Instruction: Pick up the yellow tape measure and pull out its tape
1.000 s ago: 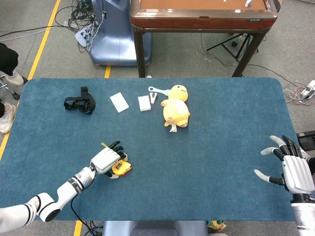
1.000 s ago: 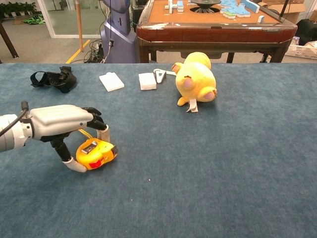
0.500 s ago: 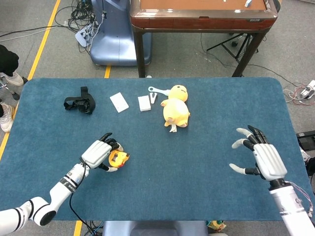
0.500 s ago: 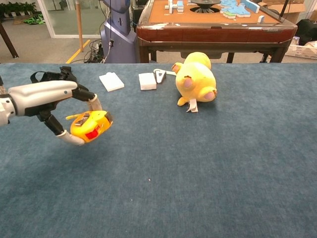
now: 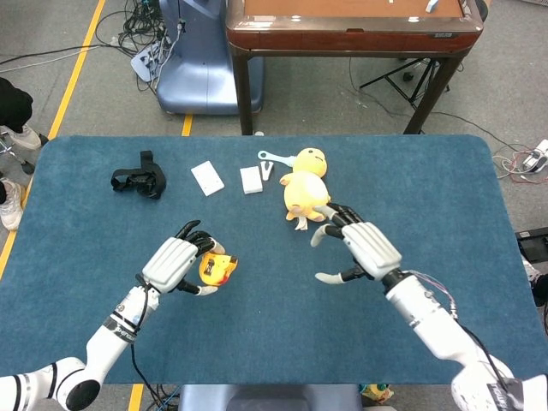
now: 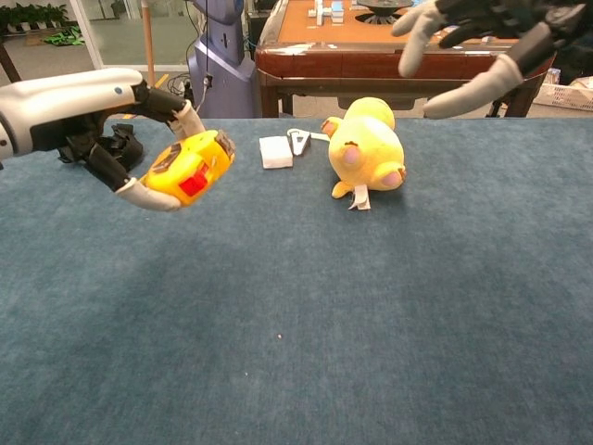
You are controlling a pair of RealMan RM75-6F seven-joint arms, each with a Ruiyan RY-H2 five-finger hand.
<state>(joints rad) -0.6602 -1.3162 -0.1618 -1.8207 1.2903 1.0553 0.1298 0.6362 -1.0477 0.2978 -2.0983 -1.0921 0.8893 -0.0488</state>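
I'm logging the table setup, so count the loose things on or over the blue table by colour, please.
Yellow: 2, the tape measure and the plush duck
White: 3, two small flat pieces and a small tool
Black: 1, the strap
Pale blue: 1, the handled tool by the plush duck
Total: 7

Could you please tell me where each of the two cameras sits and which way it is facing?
Head view: sits high, looking steeply down on the blue table; shows both forearms, the left hand and the right hand.
Chest view: sits above the table's near edge, looking down at a slant across it toward the brown table; shows the left hand and the right hand's fingers.
Shared: the yellow tape measure in the left hand, the yellow plush toy, both hands.
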